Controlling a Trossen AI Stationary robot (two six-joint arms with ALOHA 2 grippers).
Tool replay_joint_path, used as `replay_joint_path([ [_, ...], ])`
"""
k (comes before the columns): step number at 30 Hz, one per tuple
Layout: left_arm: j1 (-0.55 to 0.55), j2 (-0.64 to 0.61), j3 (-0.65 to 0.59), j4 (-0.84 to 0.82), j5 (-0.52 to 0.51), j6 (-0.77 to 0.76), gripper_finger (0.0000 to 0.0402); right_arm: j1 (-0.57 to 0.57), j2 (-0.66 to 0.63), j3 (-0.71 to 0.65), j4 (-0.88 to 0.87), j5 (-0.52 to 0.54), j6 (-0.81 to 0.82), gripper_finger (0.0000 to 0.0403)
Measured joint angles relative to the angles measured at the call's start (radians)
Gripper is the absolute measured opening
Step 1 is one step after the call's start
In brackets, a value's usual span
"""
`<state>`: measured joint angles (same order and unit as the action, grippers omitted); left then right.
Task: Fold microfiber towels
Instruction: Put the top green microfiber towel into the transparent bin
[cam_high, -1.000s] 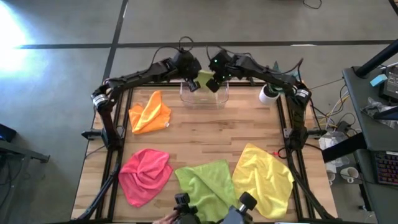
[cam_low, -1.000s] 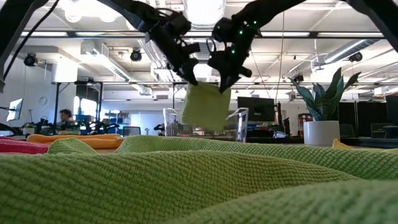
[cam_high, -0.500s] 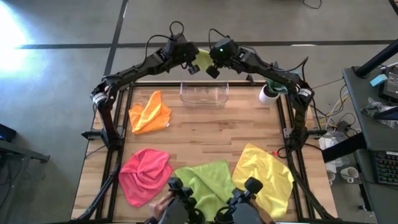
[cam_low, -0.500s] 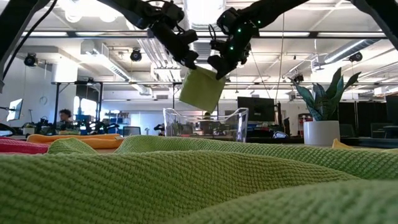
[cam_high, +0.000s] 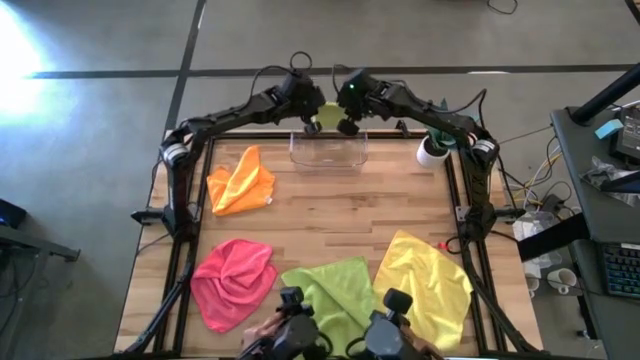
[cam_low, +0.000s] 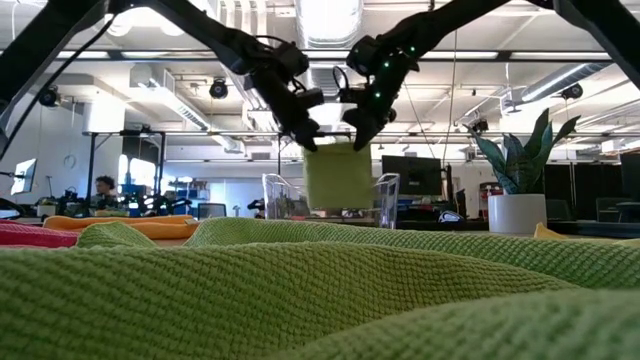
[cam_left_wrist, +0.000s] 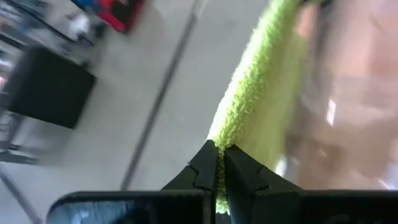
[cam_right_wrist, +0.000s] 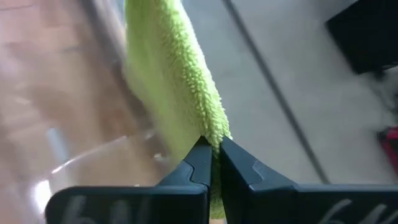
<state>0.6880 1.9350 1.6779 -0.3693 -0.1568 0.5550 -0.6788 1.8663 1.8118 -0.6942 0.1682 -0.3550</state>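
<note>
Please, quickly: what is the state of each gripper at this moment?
Left gripper: closed, pinching the folded lime green towel above the clear bin.
Right gripper: closed, pinching the same towel.

The right gripper has its two dark fingers pressed together on the edge of a lime green towel, and the fluffy cloth stretches away from the fingertips as a thick folded band. Beside the towel there is the curved rim of a clear plastic bin, and behind it the wooden table shows. On the other side of the towel there is grey floor with a dark line across it.
</note>
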Motion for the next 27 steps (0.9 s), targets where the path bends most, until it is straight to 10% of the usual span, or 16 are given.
replay_joint_path([
  [27,-0.073,-0.019,-0.079,-0.381,0.305,-0.08,0.0,0.073,0.083,-0.045,-0.239,-0.292,0.112,0.0008],
])
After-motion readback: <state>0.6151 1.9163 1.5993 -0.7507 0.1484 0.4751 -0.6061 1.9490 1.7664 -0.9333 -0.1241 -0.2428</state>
